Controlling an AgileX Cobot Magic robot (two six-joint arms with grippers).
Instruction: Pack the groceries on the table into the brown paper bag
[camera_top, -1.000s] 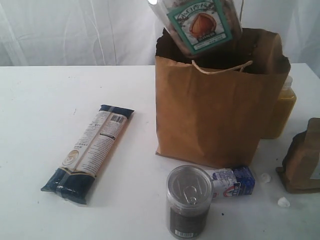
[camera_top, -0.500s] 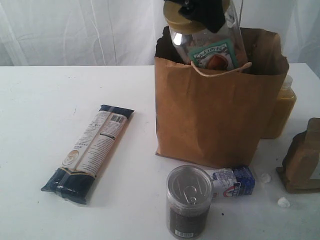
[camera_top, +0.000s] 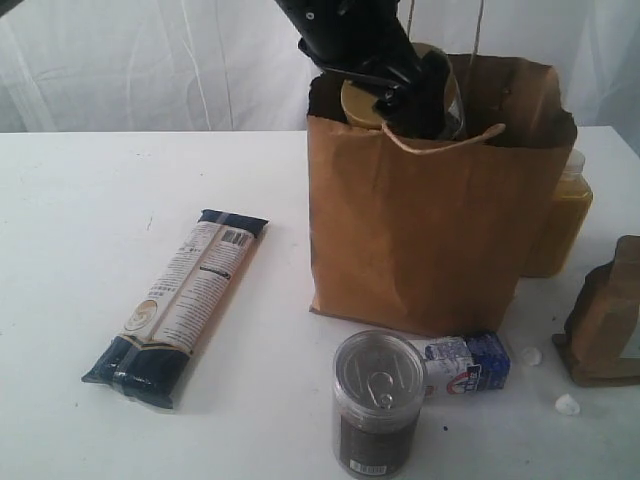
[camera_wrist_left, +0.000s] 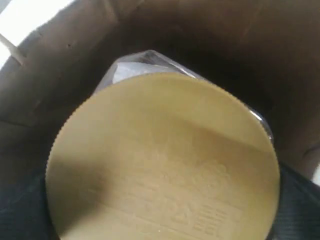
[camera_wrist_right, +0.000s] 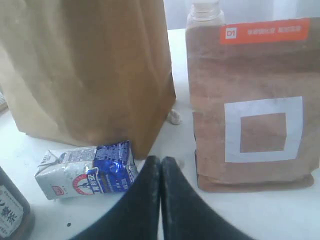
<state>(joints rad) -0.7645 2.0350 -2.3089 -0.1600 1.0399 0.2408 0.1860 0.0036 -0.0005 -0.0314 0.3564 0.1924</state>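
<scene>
We see the left hand reaching down into the mouth of the brown paper bag, clamped wide around the clear jar. The jar's tan lid sits about level with the bag's rim, toward its left side, directly under the hand. The right hand is pinched tight and empty, low over the white surface, in front of the small blue-white carton and the orange-labelled pouch. The pasta packet lies well left of the bag, the silver-topped can stands near of it, and the yellow juice bottle stands at its right side.
</scene>
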